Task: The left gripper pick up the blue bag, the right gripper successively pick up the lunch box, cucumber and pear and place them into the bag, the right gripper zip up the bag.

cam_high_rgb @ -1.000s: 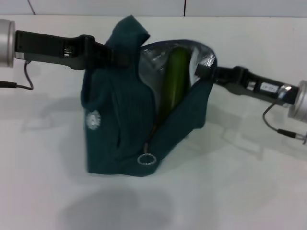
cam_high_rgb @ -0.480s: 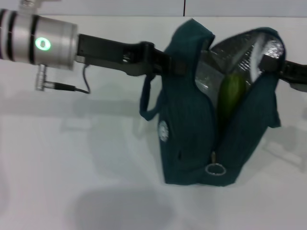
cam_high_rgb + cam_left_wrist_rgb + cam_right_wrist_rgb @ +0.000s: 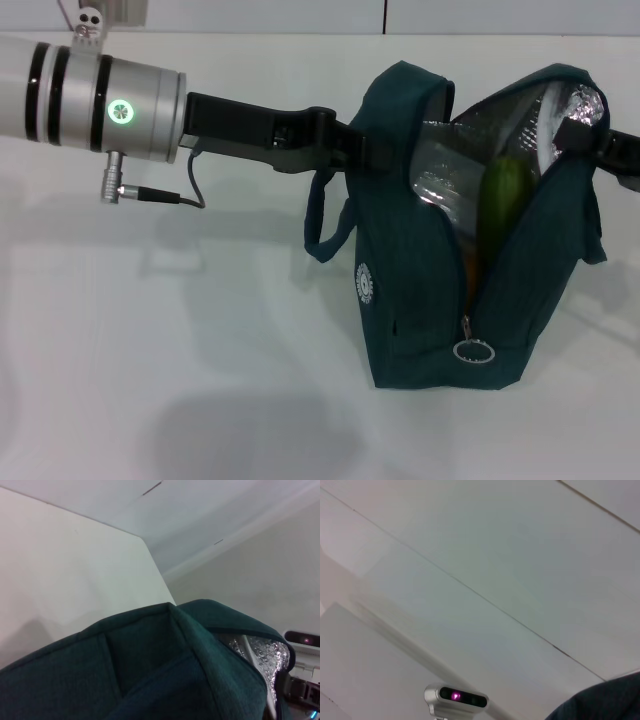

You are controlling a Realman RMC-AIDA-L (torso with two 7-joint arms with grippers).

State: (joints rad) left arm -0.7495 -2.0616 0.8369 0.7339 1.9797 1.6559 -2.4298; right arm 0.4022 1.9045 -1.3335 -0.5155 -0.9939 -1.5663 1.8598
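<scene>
Bag: blue bag (image 3: 430, 290) upright on table (image 3: 180, 380), mouth open | Left gripper (image 3: 375, 150) clamped on its rim | Right gripper (image 3: 590, 135) at far rim, grip unclear | Cucumber (image 3: 500, 200) inside | Zip ring (image 3: 473, 352) low, zipping outstanding

the blue bag (image 3: 420, 270) is matt woven cloth with crinkly shiny foil lining (image 3: 455, 170); its zip ring (image 3: 473, 352) is metal, the table (image 3: 150, 350) smooth white.
</scene>
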